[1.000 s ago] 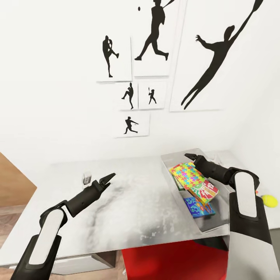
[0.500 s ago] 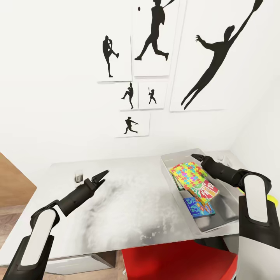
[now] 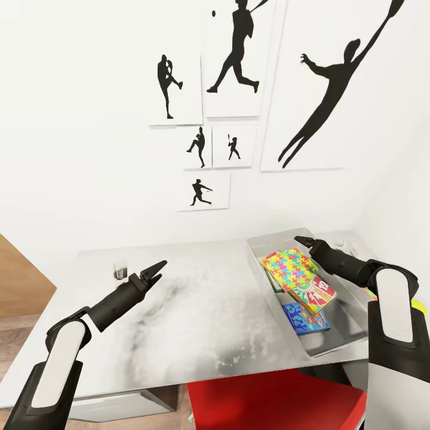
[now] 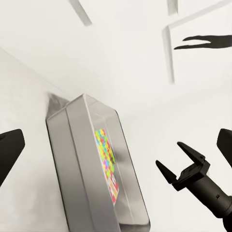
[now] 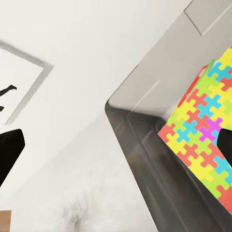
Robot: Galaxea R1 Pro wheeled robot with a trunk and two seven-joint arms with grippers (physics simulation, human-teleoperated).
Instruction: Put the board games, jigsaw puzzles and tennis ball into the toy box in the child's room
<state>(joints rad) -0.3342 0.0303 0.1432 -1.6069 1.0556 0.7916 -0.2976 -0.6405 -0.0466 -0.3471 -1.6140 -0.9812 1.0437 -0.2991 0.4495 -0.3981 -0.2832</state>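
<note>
The toy box stands on the right part of the table. Inside it lie a jigsaw puzzle, a yellow-green board game and a light blue board game. A red and green edge shows under the puzzle. My right gripper hovers open over the box's far end, empty. A sliver of the tennis ball peeks from behind my right forearm. My left gripper is open and empty above the table's left half. The left wrist view shows the toy box and the right gripper. The right wrist view shows the jigsaw puzzle.
A small grey object sits on the table near the left gripper. A red chair stands under the table's front edge. Black sports silhouette pictures hang on the white wall behind. Wood floor shows at the left.
A second ago both arms sat nearer the middle; the left moved left and the right moved right, covering most of the tennis ball. Nothing has moved in the last half second.
</note>
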